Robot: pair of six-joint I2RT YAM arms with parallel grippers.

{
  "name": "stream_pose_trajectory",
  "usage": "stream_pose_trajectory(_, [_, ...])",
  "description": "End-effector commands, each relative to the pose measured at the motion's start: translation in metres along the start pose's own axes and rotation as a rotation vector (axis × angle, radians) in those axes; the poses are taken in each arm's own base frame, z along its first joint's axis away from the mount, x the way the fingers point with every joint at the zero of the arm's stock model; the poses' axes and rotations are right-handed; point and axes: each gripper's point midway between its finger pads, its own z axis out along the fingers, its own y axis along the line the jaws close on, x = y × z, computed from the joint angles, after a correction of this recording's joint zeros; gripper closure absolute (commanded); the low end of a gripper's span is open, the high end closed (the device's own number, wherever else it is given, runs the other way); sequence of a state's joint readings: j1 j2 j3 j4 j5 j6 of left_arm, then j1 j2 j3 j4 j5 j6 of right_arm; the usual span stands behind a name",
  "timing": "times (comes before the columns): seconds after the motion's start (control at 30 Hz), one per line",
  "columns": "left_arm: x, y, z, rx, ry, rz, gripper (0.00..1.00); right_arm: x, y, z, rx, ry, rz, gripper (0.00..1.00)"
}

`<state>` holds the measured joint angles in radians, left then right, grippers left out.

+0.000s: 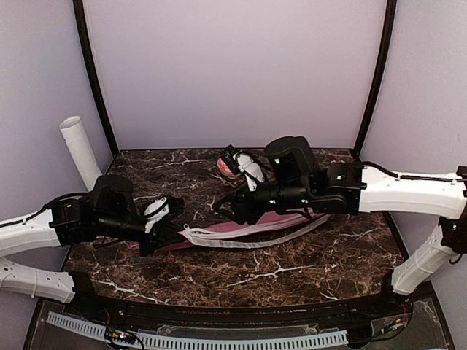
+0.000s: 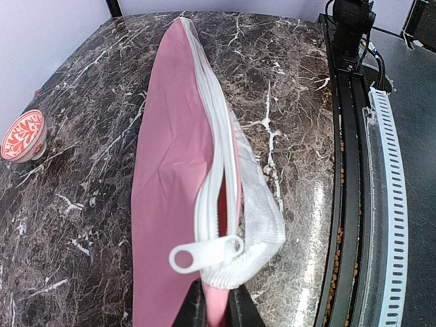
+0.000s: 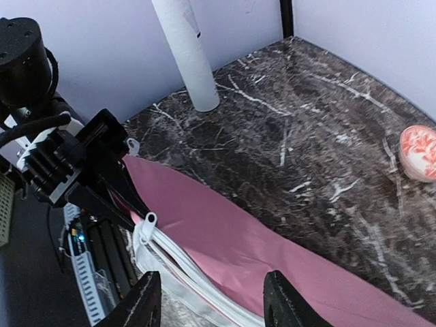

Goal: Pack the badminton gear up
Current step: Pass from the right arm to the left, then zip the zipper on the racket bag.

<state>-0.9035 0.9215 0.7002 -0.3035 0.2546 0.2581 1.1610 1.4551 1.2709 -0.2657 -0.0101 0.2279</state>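
A pink racket cover (image 2: 170, 170) is held up off the marble table at its left end, edged by a white zipper band (image 2: 262, 211). The zipper is partly undone, its white pull (image 2: 204, 253) lies at the near end, and a red strip shows in the gap. My left gripper (image 2: 218, 310) is shut on the pink fabric at that end of the cover (image 1: 252, 222). My right gripper (image 3: 214, 303) hovers open over the cover (image 3: 272, 238) with nothing between its fingers. A long white tube (image 3: 184, 51) stands leaning in the left back corner (image 1: 80, 149).
A small red-and-white patterned bowl (image 2: 24, 133) sits at the back of the table, partly behind the right arm (image 1: 228, 166). A black rail with a white cable chain (image 2: 381, 204) runs along the table's near edge. Purple walls close in the back and sides.
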Motion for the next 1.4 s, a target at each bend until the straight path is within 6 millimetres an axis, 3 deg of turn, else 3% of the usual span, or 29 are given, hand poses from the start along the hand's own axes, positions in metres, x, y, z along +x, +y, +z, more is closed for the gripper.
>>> stream_pose_trajectory(0.0, [-0.004, -0.007, 0.004, 0.045, -0.037, 0.008, 1.00, 0.011, 0.027, 0.039, -0.159, 0.016, 0.285, 0.51])
stream_pose_trajectory(0.13, [-0.004, -0.010, 0.006, 0.066, -0.033, 0.003, 1.00, 0.010, 0.044, 0.064, -0.205, 0.051, 0.302, 0.54])
stream_pose_trajectory(0.37, [-0.005, -0.011, 0.005, 0.070, -0.041, 0.004, 1.00, 0.018, 0.048, 0.084, -0.273, 0.079, 0.302, 0.56])
stream_pose_trajectory(0.87, [-0.003, -0.011, 0.006, 0.067, -0.029, 0.001, 1.00, -0.001, 0.051, 0.075, -0.401, 0.026, 0.317, 0.57])
stream_pose_trajectory(1.13, [-0.003, -0.009, 0.007, 0.063, -0.021, -0.008, 1.00, 0.001, 0.051, 0.083, -0.257, 0.028, 0.222, 0.64])
stream_pose_trajectory(1.37, [-0.008, -0.011, 0.004, 0.068, -0.049, -0.023, 1.00, 0.014, 0.052, 0.087, -0.161, 0.039, 0.180, 0.66])
